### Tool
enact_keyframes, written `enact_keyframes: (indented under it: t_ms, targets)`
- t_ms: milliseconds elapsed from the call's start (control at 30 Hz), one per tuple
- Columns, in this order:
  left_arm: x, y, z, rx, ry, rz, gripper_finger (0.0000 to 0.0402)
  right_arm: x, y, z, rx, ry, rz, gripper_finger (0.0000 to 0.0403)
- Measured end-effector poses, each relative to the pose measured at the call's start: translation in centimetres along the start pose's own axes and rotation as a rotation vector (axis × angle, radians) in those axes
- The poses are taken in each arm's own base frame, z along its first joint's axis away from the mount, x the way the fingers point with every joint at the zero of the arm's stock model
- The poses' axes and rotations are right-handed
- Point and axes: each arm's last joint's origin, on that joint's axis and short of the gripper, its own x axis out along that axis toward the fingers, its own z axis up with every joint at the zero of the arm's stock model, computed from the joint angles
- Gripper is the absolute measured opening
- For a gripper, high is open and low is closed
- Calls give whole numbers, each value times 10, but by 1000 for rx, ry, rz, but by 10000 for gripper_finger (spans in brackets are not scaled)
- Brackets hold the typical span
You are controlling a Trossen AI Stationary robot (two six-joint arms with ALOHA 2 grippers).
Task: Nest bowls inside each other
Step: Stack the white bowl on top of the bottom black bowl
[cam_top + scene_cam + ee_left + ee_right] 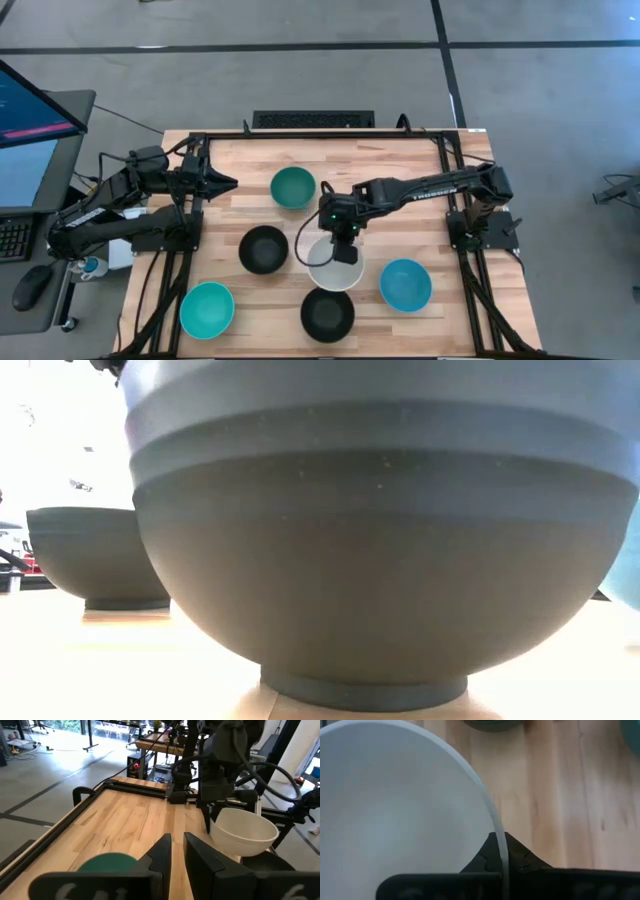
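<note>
Six bowls show in the high view. The white bowl is in my right gripper, at the table's middle. On their feet on the table stand the teal-green bowl, a black bowl, a second black bowl, a cyan bowl and a blue bowl. The low view is filled by the near black bowl. My left gripper waits slightly open at the far left, touching nothing. My right gripper holds the white bowl by its rim, on the side toward the table's far edge. One finger is inside the bowl and one finger outside. The fingers come from above, pointing down. In the left wrist view the white bowl hangs tilted, lifted clear of the table.
A black metal frame runs along the table's edges. Bare wood lies at the far right and between the bowls. A monitor, keyboard and mouse sit off the table's left side.
</note>
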Motion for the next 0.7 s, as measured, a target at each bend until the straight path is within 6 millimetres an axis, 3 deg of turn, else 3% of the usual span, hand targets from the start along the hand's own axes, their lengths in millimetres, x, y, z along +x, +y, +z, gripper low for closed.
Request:
enact_keyframes:
  t_ms: [367, 533, 700]
  targets:
    - [0, 0, 0, -8, -1, 1, 41, 9, 45, -12, -23, 27, 46, 5]
    - [0, 1, 0, -10, -4, 30, 41, 11, 58, -11, -38, -15, 73, 5]
    - [0, 1, 0, -6, -5, 34, 41, 25, 67, -7, 5, -47, 100, 5]
